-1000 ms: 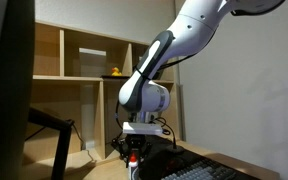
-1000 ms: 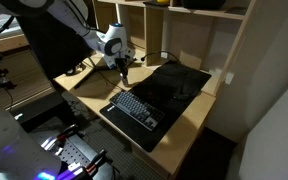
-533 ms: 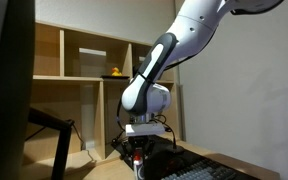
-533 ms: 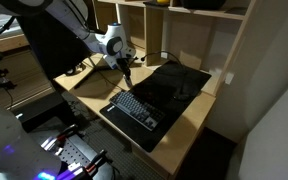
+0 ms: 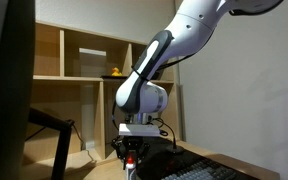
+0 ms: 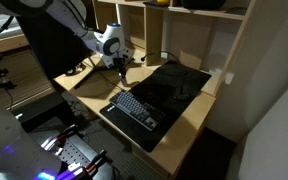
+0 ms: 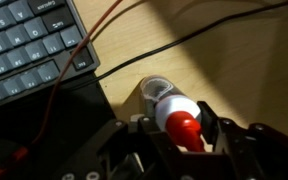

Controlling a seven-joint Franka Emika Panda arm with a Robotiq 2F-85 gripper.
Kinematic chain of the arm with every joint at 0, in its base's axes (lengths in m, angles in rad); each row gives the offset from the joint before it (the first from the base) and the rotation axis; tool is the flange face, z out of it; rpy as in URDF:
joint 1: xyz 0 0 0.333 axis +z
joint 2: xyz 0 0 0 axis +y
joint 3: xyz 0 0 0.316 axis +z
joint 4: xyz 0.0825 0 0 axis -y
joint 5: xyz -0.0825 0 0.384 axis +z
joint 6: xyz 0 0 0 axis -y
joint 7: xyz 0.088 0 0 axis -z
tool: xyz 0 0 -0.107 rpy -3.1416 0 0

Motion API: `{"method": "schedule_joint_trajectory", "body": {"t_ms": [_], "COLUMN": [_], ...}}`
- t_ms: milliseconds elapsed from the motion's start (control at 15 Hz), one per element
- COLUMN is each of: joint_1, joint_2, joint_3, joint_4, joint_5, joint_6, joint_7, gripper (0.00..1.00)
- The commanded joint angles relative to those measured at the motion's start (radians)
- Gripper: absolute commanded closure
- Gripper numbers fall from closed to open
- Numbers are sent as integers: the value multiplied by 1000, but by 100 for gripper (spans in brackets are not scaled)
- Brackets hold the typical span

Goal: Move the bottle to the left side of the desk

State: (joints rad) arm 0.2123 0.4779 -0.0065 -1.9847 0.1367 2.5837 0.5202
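Red-capped slim white bottle (image 7: 169, 100) sits clamped in my black gripper (image 7: 181, 126), which has barely moved above the light wooden desk (image 7: 234, 70).

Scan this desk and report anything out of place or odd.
Nothing is spilled or broken. Only loose cables stand out: a red cable runs past the keyboard corner, and a black cable trails over the bare desk beside the bottle in the gripper.

Dim, grainy room; wrist view soft, deep shadow along its bottom.
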Motion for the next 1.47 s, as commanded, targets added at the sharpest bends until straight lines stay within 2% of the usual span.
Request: {"method": "schedule_joint_trajectory", "body": {"t_ms": [0,533,600,733,933,1267,1333,1400], "joint_1": [-29,-31,-34,-33,-35,-30,-44,-16], "joint_2": [10,9,9,9,10,9,5,0], "joint_3": [34,34,38,37,40,32,49,22], "joint_4": [16,16,16,16,17,20,23,6], "joint_5": [50,57,64,66,72,57,85,49], "joint_6": [-5,-16,-15,-15,-7,-15,-58,-13], "joint_7": [-45,-46,-49,-47,-50,-60,-70,-33], "gripper": [80,80,30,23,2,0,0,0]}}
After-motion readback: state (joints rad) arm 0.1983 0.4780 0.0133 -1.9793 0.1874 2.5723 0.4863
